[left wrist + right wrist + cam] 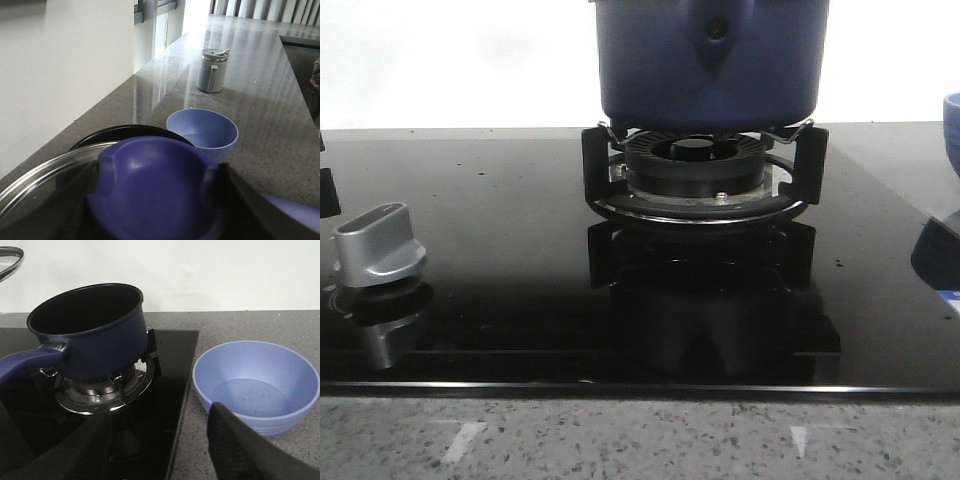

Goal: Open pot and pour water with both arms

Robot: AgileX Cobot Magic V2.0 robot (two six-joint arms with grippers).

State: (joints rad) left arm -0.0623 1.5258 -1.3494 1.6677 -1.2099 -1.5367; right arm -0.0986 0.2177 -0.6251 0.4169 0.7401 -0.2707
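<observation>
Left tool: clamped on glass lid's blue knob.
Right tool: fingers spread, holding nothing, near the pot.
Pot: uncovered, seated on the gas burner.
Light-blue bowl: on the table beside the pot.

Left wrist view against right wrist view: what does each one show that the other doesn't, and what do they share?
Only the left wrist view shows the glass lid with its blue knob close to the camera, and a grey lidded jug farther along the counter. Only the right wrist view shows the burner and the black cooktop. Both show the pot and its handle, and the light blue bowl on the speckled counter.
</observation>
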